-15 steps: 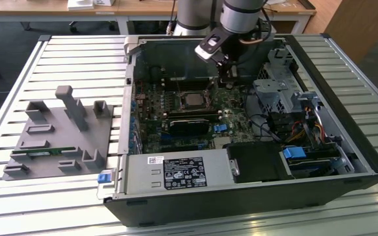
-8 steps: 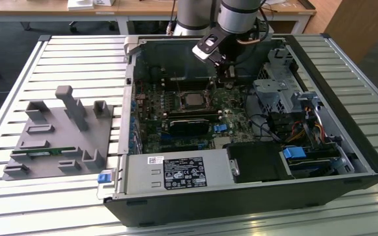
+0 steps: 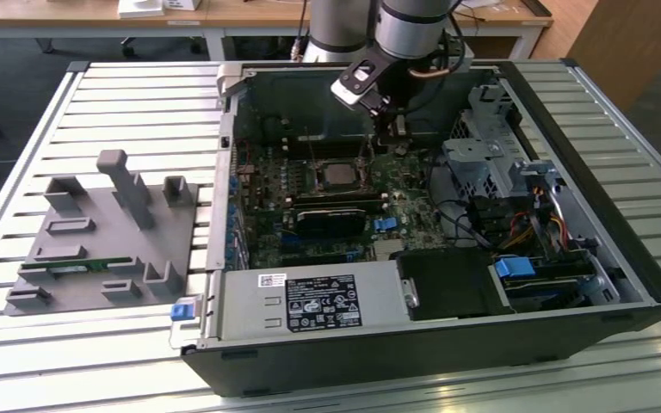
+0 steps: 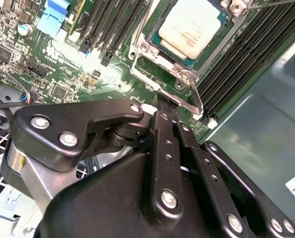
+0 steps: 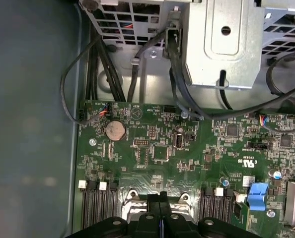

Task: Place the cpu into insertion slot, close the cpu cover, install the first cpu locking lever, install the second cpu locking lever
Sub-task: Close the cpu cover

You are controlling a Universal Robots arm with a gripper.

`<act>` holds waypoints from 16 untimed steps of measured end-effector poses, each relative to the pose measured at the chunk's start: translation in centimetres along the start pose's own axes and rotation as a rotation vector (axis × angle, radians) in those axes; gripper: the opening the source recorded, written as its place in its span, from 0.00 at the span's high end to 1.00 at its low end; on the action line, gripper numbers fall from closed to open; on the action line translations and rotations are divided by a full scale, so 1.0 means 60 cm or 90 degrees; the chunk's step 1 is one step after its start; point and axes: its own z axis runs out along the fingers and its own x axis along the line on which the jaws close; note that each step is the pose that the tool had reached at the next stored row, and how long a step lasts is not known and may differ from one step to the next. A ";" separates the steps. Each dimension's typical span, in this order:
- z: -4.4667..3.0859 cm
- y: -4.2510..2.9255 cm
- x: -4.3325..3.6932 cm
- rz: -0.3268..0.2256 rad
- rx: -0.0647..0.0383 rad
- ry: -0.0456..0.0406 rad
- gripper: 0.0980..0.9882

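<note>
While black gripper's (image 4: 163,99) fingers press together beside thin steel locking lever (image 4: 195,100) near green board's (image 4: 103,79) edge, dull silver square cpu (image 4: 192,25) lies beside open silver-grey metal cpu cover (image 4: 153,57).

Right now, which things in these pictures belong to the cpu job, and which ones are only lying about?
Belongs to the job: cpu; cpu cover, the metal frame open beside it; wire locking lever beside it; gripper, shut, tips close to that lever.

Just lying about: grey fixture tray on the exterior view's left; coin battery; blue connector; power supply.
</note>
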 end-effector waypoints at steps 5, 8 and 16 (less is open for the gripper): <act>0.001 -0.008 0.000 0.000 0.000 0.0000 0.99; 0.001 -0.013 0.001 0.000 0.000 0.0000 0.99; 0.002 -0.028 0.001 0.000 0.000 0.0000 0.99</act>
